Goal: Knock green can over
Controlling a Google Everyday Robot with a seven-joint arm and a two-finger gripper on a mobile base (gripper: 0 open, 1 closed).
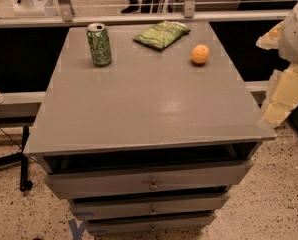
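The green can (99,44) stands upright at the far left of the grey cabinet top (149,109); it has mottled green and white print and a silver top. My gripper (285,95) shows as pale white and yellow parts at the right edge of the view. It is beyond the cabinet's right side, far from the can and touching nothing.
A flat green snack bag (162,34) lies at the far middle of the top. An orange (200,54) sits to the right of it. Drawers (149,184) stand slightly open below the front edge. A rail and glass run behind the cabinet.
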